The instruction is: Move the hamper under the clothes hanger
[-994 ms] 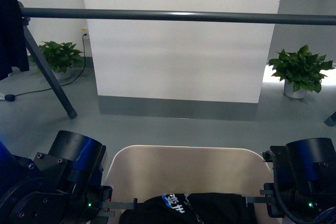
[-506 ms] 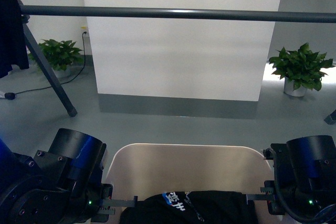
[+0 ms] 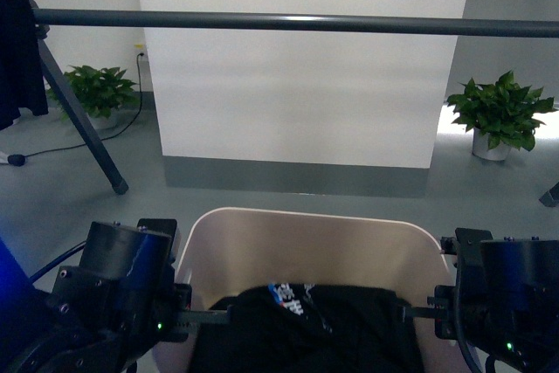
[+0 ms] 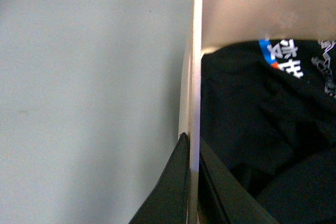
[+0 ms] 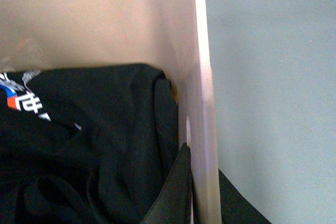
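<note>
Here, left jaws and right jaws each clamp a hamper (image 3: 306, 246) wall.

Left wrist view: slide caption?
The left jaws pinch the hamper rim; black clothes inside, grey floor beside.

The rim of the hamper (image 4: 195, 51) is seen running up the middle of the frame. At the lower edge it is clamped by the left gripper (image 4: 191, 142), one dark finger on each side. The left half is filled by grey floor (image 4: 89, 98). At right, a black garment (image 4: 252, 129) with white, blue and orange print (image 4: 283, 56) is piled inside.
</note>
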{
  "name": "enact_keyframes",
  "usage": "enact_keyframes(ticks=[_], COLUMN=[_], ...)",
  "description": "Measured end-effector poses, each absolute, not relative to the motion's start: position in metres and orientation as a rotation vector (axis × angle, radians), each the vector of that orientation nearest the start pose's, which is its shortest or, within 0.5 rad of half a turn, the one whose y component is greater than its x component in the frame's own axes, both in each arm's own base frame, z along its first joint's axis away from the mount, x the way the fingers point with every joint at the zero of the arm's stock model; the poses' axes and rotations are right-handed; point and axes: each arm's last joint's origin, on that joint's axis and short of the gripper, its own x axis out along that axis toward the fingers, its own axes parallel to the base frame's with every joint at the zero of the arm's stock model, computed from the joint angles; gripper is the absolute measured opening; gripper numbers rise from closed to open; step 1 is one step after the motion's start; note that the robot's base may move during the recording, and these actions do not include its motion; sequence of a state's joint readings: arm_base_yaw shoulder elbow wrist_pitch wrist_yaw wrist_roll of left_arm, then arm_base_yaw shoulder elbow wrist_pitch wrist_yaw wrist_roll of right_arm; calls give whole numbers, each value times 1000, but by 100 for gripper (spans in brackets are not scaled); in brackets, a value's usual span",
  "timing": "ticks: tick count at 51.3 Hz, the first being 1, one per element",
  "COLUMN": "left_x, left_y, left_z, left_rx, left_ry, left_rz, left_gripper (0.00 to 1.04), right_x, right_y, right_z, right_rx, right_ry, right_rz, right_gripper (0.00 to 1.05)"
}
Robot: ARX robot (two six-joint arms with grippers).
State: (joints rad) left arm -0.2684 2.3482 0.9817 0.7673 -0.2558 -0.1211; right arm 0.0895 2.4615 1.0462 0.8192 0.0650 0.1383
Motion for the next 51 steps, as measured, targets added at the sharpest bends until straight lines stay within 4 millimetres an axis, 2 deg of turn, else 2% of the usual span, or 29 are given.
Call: enact_keyframes(ticks=[4, 9, 16, 22, 30, 37, 51], left_x=[391, 413, 433, 442, 457, 468, 472], left_y=[-99, -104, -110, -112, -115, -111, -108], left_z=[14, 22, 14, 5, -9, -13, -18], left_rx=[42, 61, 92, 106, 134, 137, 82], left_ry=[559, 548, 592, 629, 692, 719, 789], left_rz=[19, 12, 15, 8, 11, 23, 1], left_gripper=[4, 4, 4, 4, 4, 4, 4], right_x=[409, 429, 449, 460, 476, 487, 492], right_y=[35, 34, 33, 31, 28, 28, 30], right_z=[-15, -6, -3, -8, -26, -34, -43], right_rx=[114, 141, 175, 192, 199, 208, 208], right_ry=[601, 622, 677, 725, 817, 850, 875], right_rz=[1, 20, 38, 39, 14, 4, -2], right_gripper=[2, 2, 2, 2, 2, 2, 2])
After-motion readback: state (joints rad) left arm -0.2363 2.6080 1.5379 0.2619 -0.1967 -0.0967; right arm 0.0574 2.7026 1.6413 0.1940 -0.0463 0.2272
